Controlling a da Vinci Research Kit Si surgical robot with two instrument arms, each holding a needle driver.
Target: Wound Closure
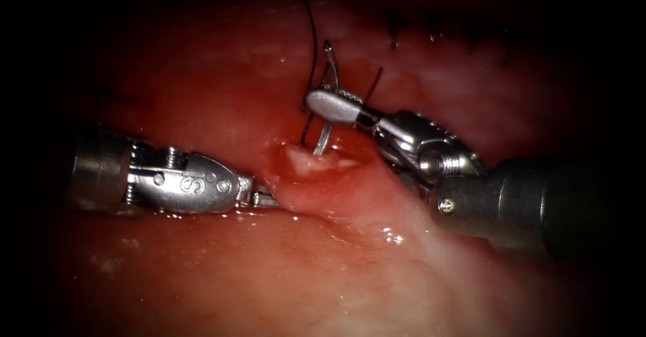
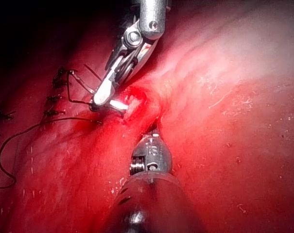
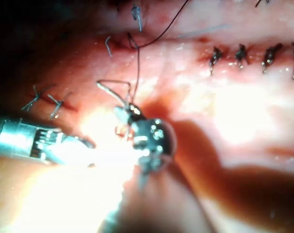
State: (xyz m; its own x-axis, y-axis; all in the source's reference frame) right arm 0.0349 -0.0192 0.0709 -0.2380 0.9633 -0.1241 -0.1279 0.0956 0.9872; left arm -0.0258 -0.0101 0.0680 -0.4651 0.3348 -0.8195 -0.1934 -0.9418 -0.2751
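Observation:
My right tool [image 1: 313, 99] comes in from the right with its jaws shut on the curved needle [image 1: 331, 61] near the middle of its curve. The needle stands almost upright, and its lower end meets the pale lip of the cut [image 1: 316, 163]. Dark thread [image 1: 313, 41] runs down from the back past the needle. My left tool [image 1: 268, 200] lies low on the left, its jaws shut on a fold of tissue [image 1: 202, 276] at the cut's left edge. The left wrist view has the left tool [image 2: 155, 133] at the fold and the right tool [image 2: 99, 99] holding the needle [image 2: 118, 104].
A row of finished dark stitches [image 1: 434, 35] with short cut ends lies at the back right, also seen as stitches [image 3: 241, 53] in the right wrist view. Red fluid [image 1: 296, 189] wets the tissue around the cut. Loose thread [image 2: 20, 131] trails over the tissue.

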